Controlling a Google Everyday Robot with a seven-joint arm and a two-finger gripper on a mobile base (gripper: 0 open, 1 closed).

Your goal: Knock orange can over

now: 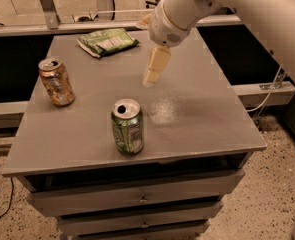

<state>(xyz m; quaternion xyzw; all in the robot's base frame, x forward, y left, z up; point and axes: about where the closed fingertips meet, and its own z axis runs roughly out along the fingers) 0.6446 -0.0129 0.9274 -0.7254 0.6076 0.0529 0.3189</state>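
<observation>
Looking at my feed, the gripper (150,79) hangs over the middle of the grey worktop (207,119), with the arm (187,9) coming in from about 1 o'clock. It's wide open. The orange can (56,82) stands upright at 9 o'clock on the worktop, near the left edge, well apart from the gripper and roughly at its 9 o'clock. A green can (127,126) stands upright at 6 o'clock near the front edge. A green snack bag (108,41) lies flat around 11 o'clock. Drawers (137,199) sit underneath.
</observation>
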